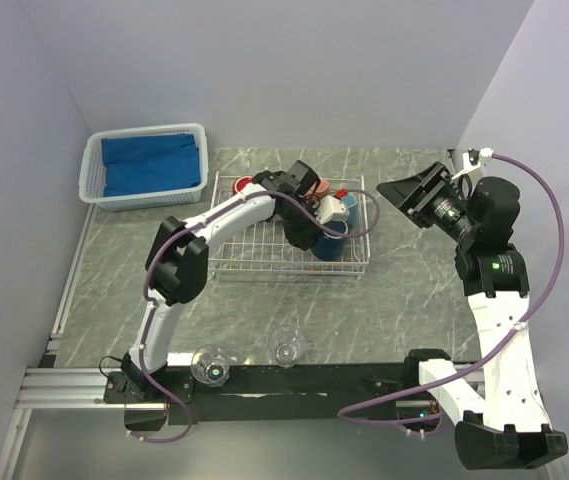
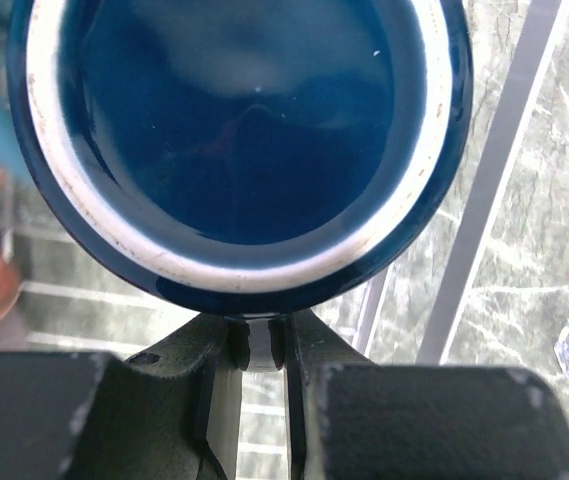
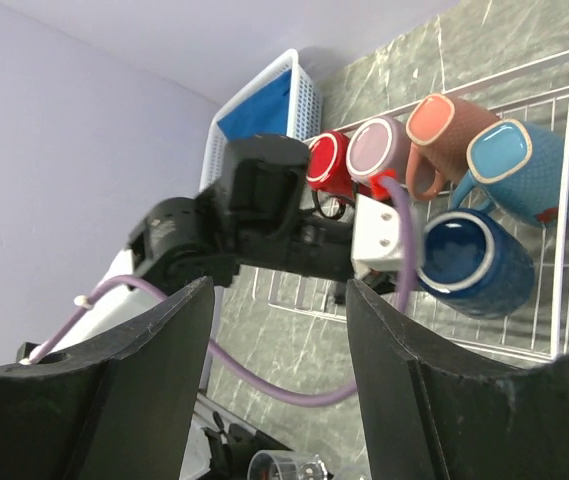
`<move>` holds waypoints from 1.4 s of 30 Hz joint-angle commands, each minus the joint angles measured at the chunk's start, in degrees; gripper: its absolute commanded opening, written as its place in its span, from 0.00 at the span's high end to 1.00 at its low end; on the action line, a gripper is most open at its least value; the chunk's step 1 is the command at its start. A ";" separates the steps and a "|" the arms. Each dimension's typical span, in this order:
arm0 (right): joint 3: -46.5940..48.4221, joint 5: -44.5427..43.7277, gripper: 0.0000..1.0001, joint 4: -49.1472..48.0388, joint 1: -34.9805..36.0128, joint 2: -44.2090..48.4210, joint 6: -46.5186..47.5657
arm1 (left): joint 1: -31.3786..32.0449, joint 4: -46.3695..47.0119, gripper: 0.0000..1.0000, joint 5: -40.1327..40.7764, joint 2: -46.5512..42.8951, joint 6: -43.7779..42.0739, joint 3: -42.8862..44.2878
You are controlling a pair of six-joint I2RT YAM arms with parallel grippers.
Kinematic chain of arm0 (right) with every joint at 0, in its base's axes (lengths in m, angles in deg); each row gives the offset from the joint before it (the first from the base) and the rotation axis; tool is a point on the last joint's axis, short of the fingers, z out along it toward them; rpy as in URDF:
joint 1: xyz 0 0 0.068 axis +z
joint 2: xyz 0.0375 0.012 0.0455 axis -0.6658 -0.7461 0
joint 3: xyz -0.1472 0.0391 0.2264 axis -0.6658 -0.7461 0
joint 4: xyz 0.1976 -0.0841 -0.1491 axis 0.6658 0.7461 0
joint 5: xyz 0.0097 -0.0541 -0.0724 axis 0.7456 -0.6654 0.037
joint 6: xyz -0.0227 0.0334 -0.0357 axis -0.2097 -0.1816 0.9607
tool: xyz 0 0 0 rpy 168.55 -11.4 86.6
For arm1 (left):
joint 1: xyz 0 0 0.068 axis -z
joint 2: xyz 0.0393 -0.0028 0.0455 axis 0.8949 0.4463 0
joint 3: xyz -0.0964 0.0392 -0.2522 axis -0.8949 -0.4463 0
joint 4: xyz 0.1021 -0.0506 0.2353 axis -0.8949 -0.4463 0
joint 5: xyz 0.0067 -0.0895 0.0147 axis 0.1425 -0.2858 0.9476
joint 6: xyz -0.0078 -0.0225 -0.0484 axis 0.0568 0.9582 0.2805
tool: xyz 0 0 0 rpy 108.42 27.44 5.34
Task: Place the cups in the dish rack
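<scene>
Left jaws: pressed almost together on a thin pale part right by the base of the navy mug (image 2: 244,120). Handle or wall, cannot tell. The mug's base faces straight back at the left jaws and fills the left wrist view. The mug is inside the dish rack (image 1: 254,258), at its near right part. Resting on the wires or held just above them, cannot tell.

Edges: a low rack side wire runs just right of the left jaws, with bare worktop (image 1: 404,290) beyond it. Room is tight on the far side of the left jaws. The light-blue mug (image 3: 519,170), salmon mug (image 3: 444,135), mauve mug (image 3: 374,150) and red mug (image 3: 326,162) sit in a row along the rack's back, all upside down. The light-blue one is just beside the navy one. The rack's near left part, left of the left jaws, is open wire.

Right jaws: partly open with nothing between them. They are raised over the worktop right of the rack, well apart from it, facing the mugs, with open worktop below.

The left glass (image 1: 211,365) and right glass (image 1: 289,349) stand upright near the worktop's front edge. Both are outside the rack, well back from the left jaws and close to the arm bases.

The worktop is grey-green and marble-patterned, with plain pale walls around it. A white basket (image 1: 146,132) holding a blue cloth (image 1: 154,163) sits in the far left corner, well left of the left jaws.
</scene>
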 commanded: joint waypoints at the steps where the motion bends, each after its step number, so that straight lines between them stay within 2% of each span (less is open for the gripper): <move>1: -1.06 -0.33 0.37 -0.42 -0.69 1.69 1.27 | 1.33 4.92 0.99 -2.71 0.16 0.29 3.37; 15: -2.29 -0.60 0.37 0.55 -0.70 1.78 1.18 | 1.68 11.16 0.99 -6.31 2.45 1.52 -0.23; 23: -2.03 -0.51 0.37 0.37 -0.78 1.25 0.92 | 1.60 10.19 0.87 -7.72 1.74 -0.06 -5.06; 26: -1.77 -0.60 0.37 0.63 -0.96 1.08 1.09 | 1.25 9.75 0.58 -7.63 1.48 -0.33 -5.77; 27: -1.59 -0.51 0.37 0.81 -0.96 0.91 1.09 | 1.16 9.67 0.39 -7.28 1.30 -0.24 -5.77; 30: -1.41 -0.60 0.37 0.81 -1.05 0.73 0.92 | 0.02 9.23 0.22 -6.93 0.69 0.55 -5.16; 33: -1.68 -0.69 0.37 0.37 -1.14 0.64 0.83 | -1.21 8.27 0.15 -5.96 -0.19 0.29 -3.58; 38: -0.54 -1.91 0.37 2.12 -1.22 -0.41 2.58 | -4.11 4.49 0.12 -7.10 -2.21 0.12 0.72; 42: 3.32 -2.97 0.37 10.88 -0.61 -3.92 8.11 | -6.66 -0.17 0.11 -8.15 -3.79 -0.76 8.00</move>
